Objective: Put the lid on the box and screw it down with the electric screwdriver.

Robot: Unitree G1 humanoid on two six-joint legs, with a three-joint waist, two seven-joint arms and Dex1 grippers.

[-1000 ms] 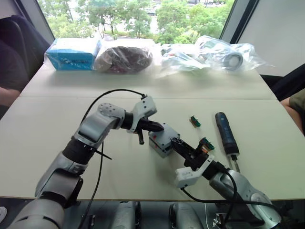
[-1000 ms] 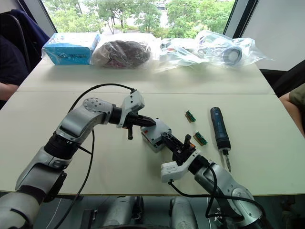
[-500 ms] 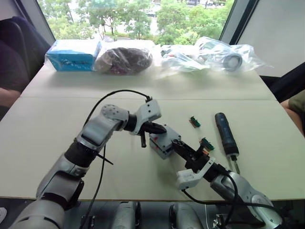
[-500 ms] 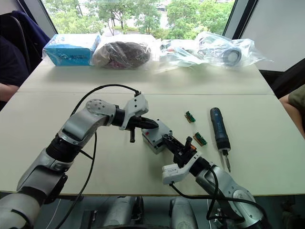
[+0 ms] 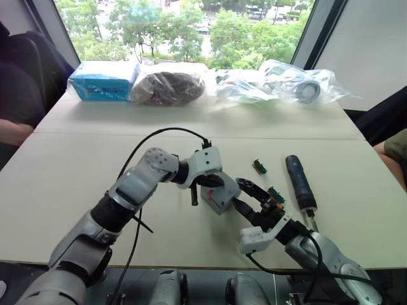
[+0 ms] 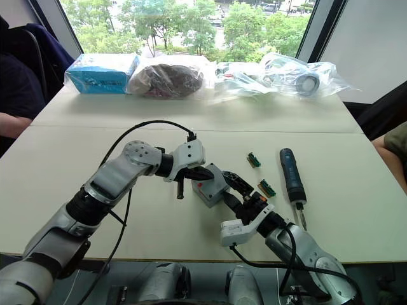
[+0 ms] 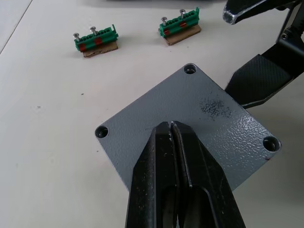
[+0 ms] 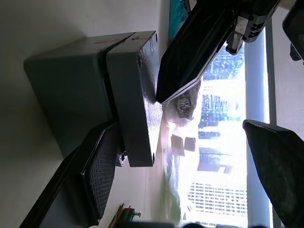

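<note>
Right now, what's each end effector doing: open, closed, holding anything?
Left end effector: closed, fingertips pressing on the lid, gripping nothing.
Right end effector: open, fingers spread beside the lid and the box, holding nothing.

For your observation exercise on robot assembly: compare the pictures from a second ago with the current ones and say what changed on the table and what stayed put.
The left gripper, fingers shut, has moved further over the lid and presses its top. The right gripper has opened; one finger rests at the side of the box. The box and lid look a little turned. The electric screwdriver and the green connector strips lie where they were.
</note>
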